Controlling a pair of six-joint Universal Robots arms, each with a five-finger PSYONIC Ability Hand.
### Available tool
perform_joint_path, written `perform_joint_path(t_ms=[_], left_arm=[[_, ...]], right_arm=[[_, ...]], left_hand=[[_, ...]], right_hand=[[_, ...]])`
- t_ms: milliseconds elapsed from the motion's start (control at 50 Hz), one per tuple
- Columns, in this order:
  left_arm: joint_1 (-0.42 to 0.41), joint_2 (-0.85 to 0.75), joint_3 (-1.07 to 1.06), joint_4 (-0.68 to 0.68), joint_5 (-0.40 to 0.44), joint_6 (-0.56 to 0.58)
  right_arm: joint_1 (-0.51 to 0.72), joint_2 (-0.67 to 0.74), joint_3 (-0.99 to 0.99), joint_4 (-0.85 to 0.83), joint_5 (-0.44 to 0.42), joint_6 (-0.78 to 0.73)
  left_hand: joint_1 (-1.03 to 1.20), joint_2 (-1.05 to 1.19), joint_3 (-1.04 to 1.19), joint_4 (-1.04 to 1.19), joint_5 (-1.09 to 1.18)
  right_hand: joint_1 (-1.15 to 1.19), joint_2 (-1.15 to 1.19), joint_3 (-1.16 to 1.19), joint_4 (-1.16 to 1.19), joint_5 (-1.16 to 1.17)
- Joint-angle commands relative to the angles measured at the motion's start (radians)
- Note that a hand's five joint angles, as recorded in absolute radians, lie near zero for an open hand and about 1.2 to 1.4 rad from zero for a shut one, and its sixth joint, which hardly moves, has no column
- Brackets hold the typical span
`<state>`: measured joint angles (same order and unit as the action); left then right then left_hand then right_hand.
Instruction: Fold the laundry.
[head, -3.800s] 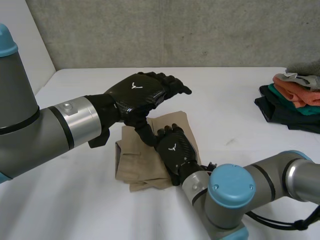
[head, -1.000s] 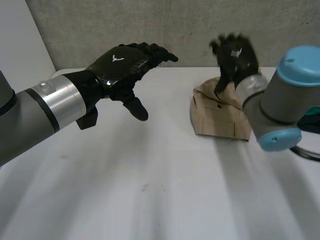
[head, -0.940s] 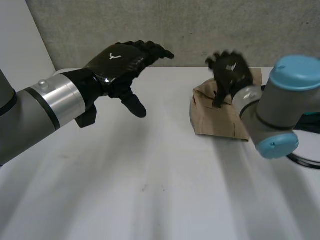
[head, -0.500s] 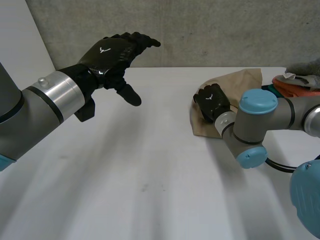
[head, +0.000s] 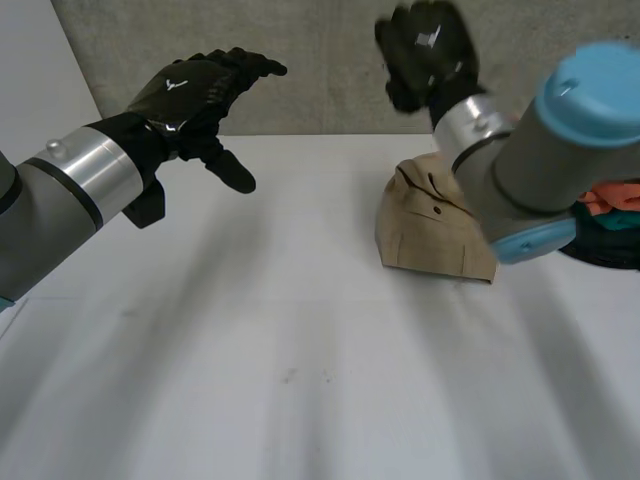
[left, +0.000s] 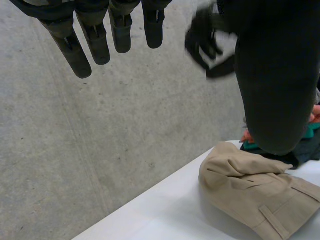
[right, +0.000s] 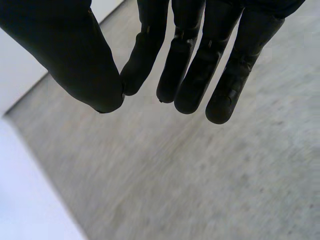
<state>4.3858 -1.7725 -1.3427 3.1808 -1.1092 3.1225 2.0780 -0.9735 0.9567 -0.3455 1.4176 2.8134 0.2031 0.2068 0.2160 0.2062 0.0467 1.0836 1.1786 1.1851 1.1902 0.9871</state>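
Tan garment (head: 430, 230), folded, right of centre on the white table (head: 300, 350). Right hand (head: 428, 50), lately pressing it, now raised at top, fingers slack, empty; left hand (head: 200, 88), upper left, likewise. Item seemingly finished.

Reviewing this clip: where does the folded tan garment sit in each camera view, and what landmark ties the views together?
Head view: the folded tan garment lies on the white table, beneath the raised right hand.
Left wrist view: it lies on the table, just past the left hand's thumb.
Right wrist view: the camera faces the grey wall past the right hand's fingers.
Shared landmark: the grey wall behind the table.
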Motion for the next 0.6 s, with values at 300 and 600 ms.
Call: perform_joint_path(t_ms=[300, 600], left_arm=[[-0.012, -0.091, -0.018, 0.047, -0.054, -0.008], [-0.023, -0.084, -0.024, 0.071, -0.1, -0.012]], right_arm=[[-0.065, -0.012, 0.335, 0.191, 0.021, -0.132], [-0.067, 0.341, 0.013, 0.184, 0.011, -0.049]], left_hand=[[0.019, 0.016, 0.006, 0.016, 0.001], [0.019, 0.016, 0.006, 0.016, 0.001]], right_hand=[[-0.781, -0.876, -0.883, -0.888, -0.859], [-0.776, -0.871, -0.877, -0.882, -0.854]])
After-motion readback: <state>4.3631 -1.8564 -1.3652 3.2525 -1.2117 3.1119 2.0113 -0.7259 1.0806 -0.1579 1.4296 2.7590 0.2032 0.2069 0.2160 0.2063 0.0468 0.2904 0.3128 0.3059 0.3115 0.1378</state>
